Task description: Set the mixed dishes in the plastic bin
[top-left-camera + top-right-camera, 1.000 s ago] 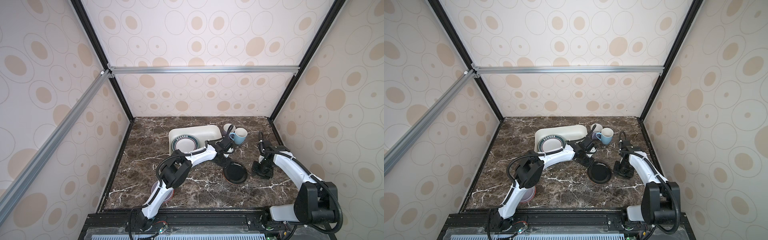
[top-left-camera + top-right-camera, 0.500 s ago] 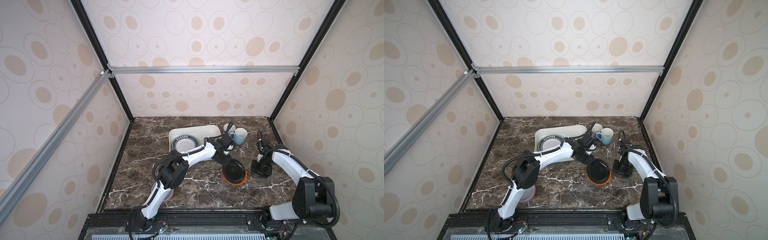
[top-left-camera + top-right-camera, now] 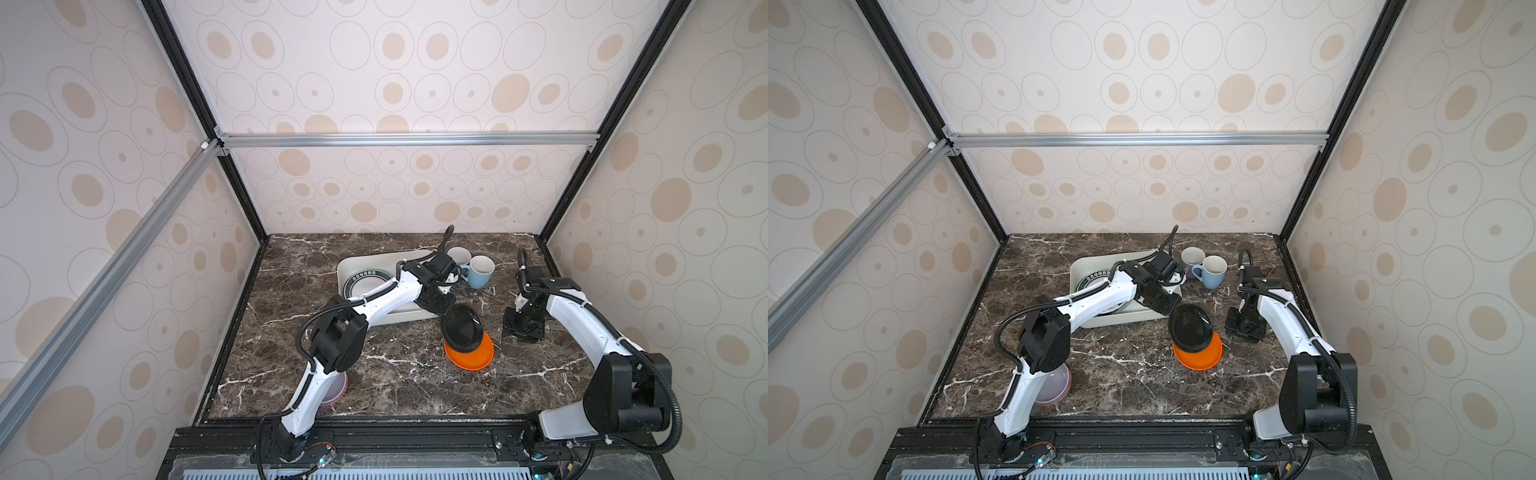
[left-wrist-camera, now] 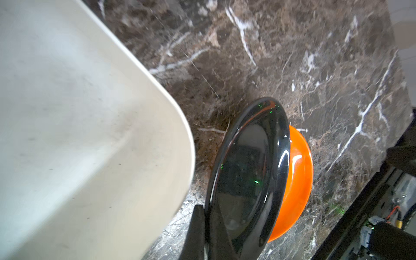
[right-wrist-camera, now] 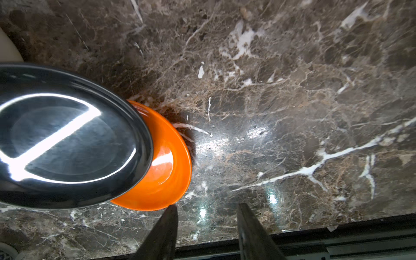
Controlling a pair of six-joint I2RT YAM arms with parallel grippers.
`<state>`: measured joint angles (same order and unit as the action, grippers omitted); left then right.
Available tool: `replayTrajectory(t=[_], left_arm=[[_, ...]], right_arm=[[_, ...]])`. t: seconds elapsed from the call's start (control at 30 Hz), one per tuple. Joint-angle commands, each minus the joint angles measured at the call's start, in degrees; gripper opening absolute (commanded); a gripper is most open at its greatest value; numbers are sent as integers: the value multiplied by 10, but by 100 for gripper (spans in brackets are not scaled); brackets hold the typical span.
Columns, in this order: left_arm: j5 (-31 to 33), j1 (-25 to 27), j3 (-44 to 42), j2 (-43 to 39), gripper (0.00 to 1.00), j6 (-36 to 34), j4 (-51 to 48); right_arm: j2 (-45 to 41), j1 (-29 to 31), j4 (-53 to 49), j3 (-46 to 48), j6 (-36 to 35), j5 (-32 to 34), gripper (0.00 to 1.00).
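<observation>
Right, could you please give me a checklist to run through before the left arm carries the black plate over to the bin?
1. Rim grip by left gripper on black plate: ok, shut on it.
2. Clearance from orange plate beneath: cannot tell, they overlap in every view.
3. Holding black plate level: not ok, tilted.
4. Bare floor in plastic bin beside dark-rimmed plate: ok.
5. Idle right gripper open, empty, away from the bin: ok.

The left hand (image 3: 1166, 311) grips the far-left rim of the tilted black plate (image 3: 1191, 329), which overlaps the orange plate (image 3: 1202, 360) lying on the desk (image 3: 1121, 374). To their left, the plastic bin (image 3: 1077, 274) holds a dark-rimmed plate (image 3: 1094, 277). The right hand (image 3: 1244, 330) points down just right of the plates.
</observation>
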<state>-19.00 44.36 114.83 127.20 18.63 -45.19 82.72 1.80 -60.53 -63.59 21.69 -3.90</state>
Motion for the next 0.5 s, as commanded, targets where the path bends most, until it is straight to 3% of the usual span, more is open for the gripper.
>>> replayTrajectory(t=[0.0, 0.2, 0.47], left_arm=[[-19, -15, 58, -43, 0, -12, -25], [-34, -49, 84, -65, 0, 2, -27], [-11, -127, 23, -121, 0, 27, 13]], right_arm=[[-12, -4, -25, -26, -5, -11, 47], [-13, -4, -27, -63, -7, -19, 47], [21, -2, -8, -116, -12, -48, 47]])
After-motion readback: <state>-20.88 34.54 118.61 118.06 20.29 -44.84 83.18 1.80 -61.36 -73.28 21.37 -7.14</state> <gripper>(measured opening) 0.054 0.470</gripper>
